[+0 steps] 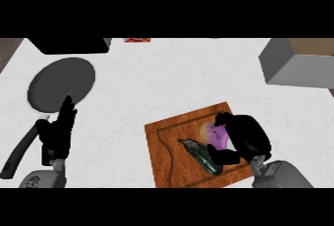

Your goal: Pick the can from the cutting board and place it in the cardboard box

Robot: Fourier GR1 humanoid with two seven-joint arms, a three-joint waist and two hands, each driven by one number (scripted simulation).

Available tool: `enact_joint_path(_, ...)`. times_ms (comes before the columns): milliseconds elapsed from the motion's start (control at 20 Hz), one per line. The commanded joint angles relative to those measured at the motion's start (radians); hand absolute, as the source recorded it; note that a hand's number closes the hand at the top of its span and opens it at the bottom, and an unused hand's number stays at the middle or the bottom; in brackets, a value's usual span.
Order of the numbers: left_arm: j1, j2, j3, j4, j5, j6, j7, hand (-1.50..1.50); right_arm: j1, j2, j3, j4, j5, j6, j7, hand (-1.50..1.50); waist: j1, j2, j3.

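On the brown wooden cutting board (173, 141) lies a purple can (215, 133) with a tan end, on its side. My right hand (244, 137) is curled round it from the right and hides most of it. A dark green eggplant (201, 156) lies on the board just below the can, touching my thumb. The cardboard box (297, 62) stands at the upper right, grey outside and brown inside. My left hand (57, 130) rests open at the left, fingers up, away from the board.
A dark round pan (62, 81) with a long black handle (20, 152) lies at the left, behind my left hand. A black block (75, 44) sits at the top left, with a small red packet (137, 39) beside it. White counter lies between board and box.
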Motion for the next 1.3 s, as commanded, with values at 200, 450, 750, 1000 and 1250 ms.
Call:
enact_joint_path(200, 0.036, 0.021, 0.037, 0.006, 0.025, -0.022, -0.022, 0.0, 0.276, -0.466, -0.114, -0.213, -0.119, -0.065, -0.565, 1.5, -0.023, 0.007, 0.002)
enact_joint_path(450, 0.001, -0.006, 0.006, -0.022, -0.006, 0.015, 0.035, 0.0, 0.406, -0.606, -0.365, -0.24, -0.261, -0.161, -0.814, 1.5, -0.012, 0.009, 0.002)
enact_joint_path(750, 0.056, -0.01, 0.015, -0.017, -0.001, -0.011, -0.037, 0.0, 0.486, -0.666, -0.698, -0.342, -0.567, -0.072, -0.877, 1.5, -0.018, 0.007, 0.0)
enact_joint_path(1000, 0.053, 0.026, 0.037, 0.006, 0.001, -0.05, -0.057, 0.0, 0.511, -0.686, -0.963, -0.351, -0.739, 0.056, -0.854, 1.5, -0.002, 0.01, 0.0)
enact_joint_path(1250, 0.049, -0.003, 0.013, -0.061, -0.012, -0.032, 0.013, 0.0, 0.415, -0.721, -1.083, -0.238, -0.73, 0.136, -0.804, 1.5, 0.025, 0.016, 0.0)
